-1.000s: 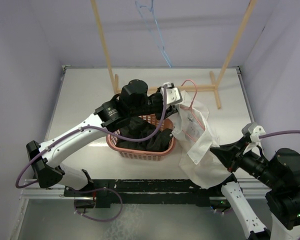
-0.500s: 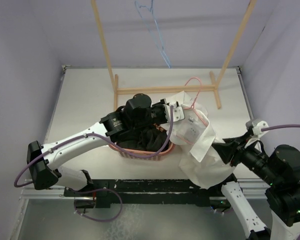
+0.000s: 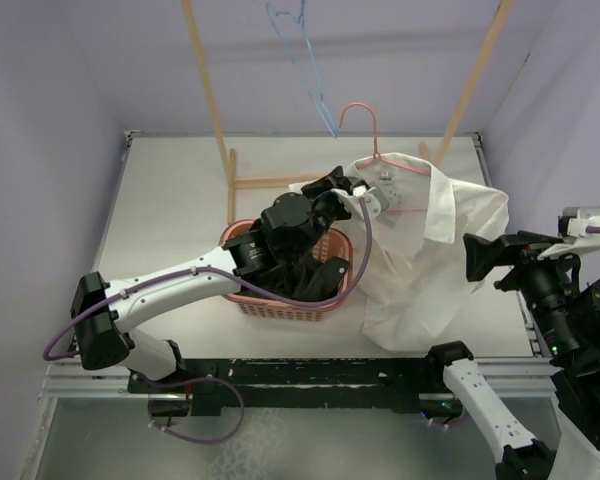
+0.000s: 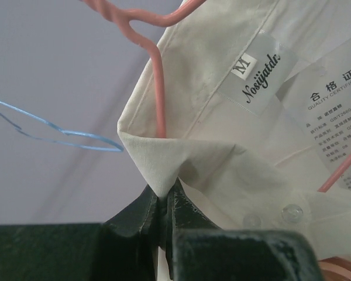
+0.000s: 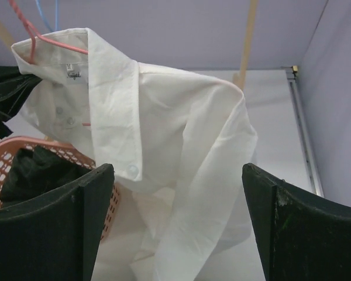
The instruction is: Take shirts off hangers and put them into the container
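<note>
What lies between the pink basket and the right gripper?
The white shirt fills that stretch beside the basket; the top view shows it.

A: Open room?
B: Entry one: bare table (image 3: pixel 170 200) left of the basket (image 3: pixel 280 308), back to the rack (image 3: pixel 208 95).
A: Blocked?
B: Entry two: white shirt (image 3: pixel 425 255) draped right of the basket; black shirt (image 3: pixel 315 285) fills the basket; rack poles stand behind.
</note>
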Controlling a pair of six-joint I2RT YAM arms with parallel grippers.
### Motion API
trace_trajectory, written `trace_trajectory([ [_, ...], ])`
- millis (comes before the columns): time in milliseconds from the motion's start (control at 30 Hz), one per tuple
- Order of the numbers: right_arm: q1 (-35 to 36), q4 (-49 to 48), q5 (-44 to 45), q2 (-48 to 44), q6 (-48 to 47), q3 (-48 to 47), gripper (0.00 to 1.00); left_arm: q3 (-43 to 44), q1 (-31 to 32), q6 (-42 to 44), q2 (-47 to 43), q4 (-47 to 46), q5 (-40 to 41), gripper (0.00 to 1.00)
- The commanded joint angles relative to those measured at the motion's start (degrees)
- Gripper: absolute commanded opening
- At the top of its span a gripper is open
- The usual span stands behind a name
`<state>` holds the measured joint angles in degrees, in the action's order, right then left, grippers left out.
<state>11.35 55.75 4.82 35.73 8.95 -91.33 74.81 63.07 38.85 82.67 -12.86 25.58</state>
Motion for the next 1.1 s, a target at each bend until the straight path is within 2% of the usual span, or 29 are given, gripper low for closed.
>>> trace_trajectory([
  [0, 0.25, -5.93, 6.72, 1.04, -1.56, -0.55, 0.91, 6.0, 0.83, 6.98, 1.87, -9.13, 10.47, 0.0],
  [233, 0.25, -10.11, -0.97, 2.96, -0.61, 5.21, 0.9, 7.81, 1.7, 9.75, 2.33, -9.57, 12.43, 0.0],
  [400, 0.25, -17.21, -9.25, 1.3, 0.28, 14.2, 0.89, 14.14, 1.96, 7.92, 3.46, -3.55, 14.66, 0.0],
  [600, 0.25, -23.61, -18.53, -1.26, -0.05, 23.7, 0.87, 24.86, 1.96, 1.37, 5.46, 8.08, 16.8, 0.0],
  [833, 0.25, -33.22, -14.5, -7.28, -0.26, 32.18, 0.86, 28.11, 2.11, -2.51, 5.15, 14.57, 16.46, 0.0],
  [1067, 0.25, -54.79, -10.44, -12.68, 1.65, 44.74, 0.85, 28.74, 2.49, -2.92, 5.68, 15.47, 15.84, 0.0],
])
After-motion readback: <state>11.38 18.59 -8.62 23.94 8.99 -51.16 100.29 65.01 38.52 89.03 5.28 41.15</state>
